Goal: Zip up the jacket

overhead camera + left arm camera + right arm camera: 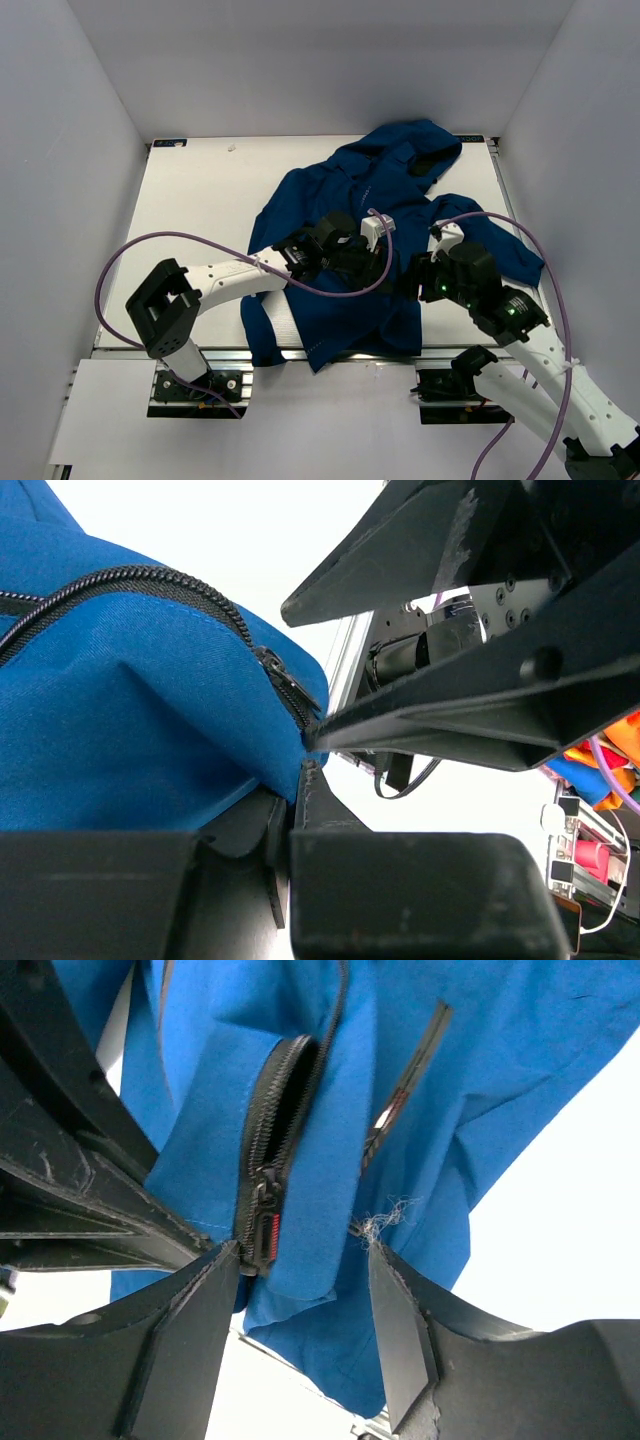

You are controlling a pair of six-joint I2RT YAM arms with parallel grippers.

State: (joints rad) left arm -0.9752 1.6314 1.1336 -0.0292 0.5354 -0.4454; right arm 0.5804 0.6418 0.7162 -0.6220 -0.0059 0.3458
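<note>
From above, a large dark blue soft-fabric hooded jacket (335,195) was seen spread over a flat white table (200,200). In the left wrist view, the left gripper (285,820) was pressed together on the jacket's hem, just beside the end of its dark toothed zipper (150,580). In the right wrist view, the right gripper (300,1260) was held spread around that hem, and the zipper's black slider (262,1232) was found just inside one finger.

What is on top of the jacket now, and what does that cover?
On the jacket, the left fingers pinch its edge by the zipper; the right fingers stand open around the zipper pull. A purple cable crosses it. From above, they hide the lower zipper.
</note>
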